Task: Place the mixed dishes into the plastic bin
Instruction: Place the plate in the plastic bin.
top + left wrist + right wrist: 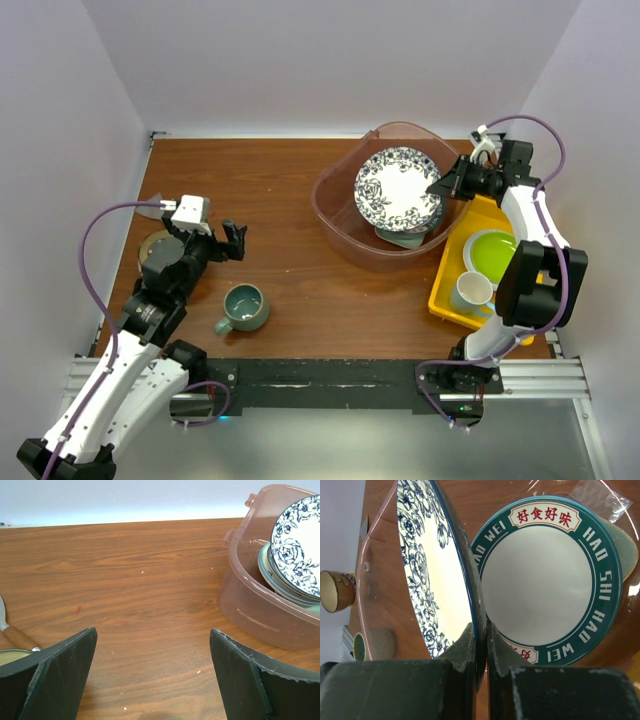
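Observation:
The pinkish-clear plastic bin [340, 225] stands at the back right of the table. My right gripper [443, 187] is shut on the rim of a blue-patterned plate [398, 188] and holds it tilted on edge inside the bin. In the right wrist view the fingers [470, 640] pinch that plate [435, 580], and a white plate with a green rim and red characters [550, 580] leans beside it in the bin. A grey-teal mug [243, 307] stands on the table at the front left. My left gripper [235, 240] is open and empty just behind the mug. The left wrist view shows the bin [260, 610].
A flat yellow tray [445, 290] right of the bin holds a lime-green plate [492, 254] and a white mug [472, 292]. A brownish bowl [152, 248] and a spatula [15, 635] lie at the left edge, partly under my left arm.

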You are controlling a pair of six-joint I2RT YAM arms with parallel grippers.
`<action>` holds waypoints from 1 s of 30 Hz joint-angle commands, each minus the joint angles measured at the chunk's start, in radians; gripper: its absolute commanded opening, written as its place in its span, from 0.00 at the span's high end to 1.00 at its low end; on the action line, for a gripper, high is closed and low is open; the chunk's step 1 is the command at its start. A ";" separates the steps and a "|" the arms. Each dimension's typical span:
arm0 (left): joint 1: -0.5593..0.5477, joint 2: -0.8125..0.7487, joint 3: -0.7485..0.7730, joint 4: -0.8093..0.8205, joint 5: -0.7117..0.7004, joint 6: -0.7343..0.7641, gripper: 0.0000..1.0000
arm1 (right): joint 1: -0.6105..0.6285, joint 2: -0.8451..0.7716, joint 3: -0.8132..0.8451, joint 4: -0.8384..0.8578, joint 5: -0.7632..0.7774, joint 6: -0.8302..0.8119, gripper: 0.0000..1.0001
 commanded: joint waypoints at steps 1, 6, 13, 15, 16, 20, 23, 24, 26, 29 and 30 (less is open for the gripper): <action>0.005 -0.009 0.000 0.044 -0.010 0.025 0.00 | -0.003 -0.006 0.080 0.026 -0.069 -0.010 1.00; 0.005 -0.011 0.000 0.043 -0.009 0.023 0.00 | -0.003 0.007 0.086 0.019 -0.062 -0.027 1.00; 0.005 -0.012 0.000 0.043 -0.009 0.025 0.00 | -0.005 0.027 0.094 0.003 -0.053 -0.044 1.00; 0.005 -0.012 0.000 0.044 -0.009 0.025 0.00 | -0.006 0.030 0.095 -0.001 -0.055 -0.047 1.00; 0.005 -0.012 0.000 0.044 -0.007 0.025 0.00 | -0.006 0.033 0.097 -0.001 -0.055 -0.051 1.00; 0.005 -0.012 -0.001 0.046 -0.007 0.025 0.00 | -0.006 0.041 0.101 -0.006 -0.052 -0.056 0.99; 0.005 -0.014 -0.001 0.046 -0.007 0.025 0.00 | -0.006 0.047 0.106 -0.012 -0.050 -0.061 0.99; 0.005 -0.012 -0.001 0.046 -0.009 0.025 0.00 | -0.006 0.049 0.106 -0.013 -0.049 -0.062 0.99; 0.005 -0.012 -0.001 0.046 -0.009 0.026 0.00 | -0.006 0.055 0.111 -0.017 -0.047 -0.065 0.99; 0.005 -0.012 -0.001 0.046 -0.010 0.026 0.00 | -0.008 0.060 0.115 -0.023 -0.043 -0.068 0.99; 0.005 -0.012 -0.001 0.044 -0.010 0.026 0.00 | -0.008 0.061 0.115 -0.023 -0.041 -0.070 0.99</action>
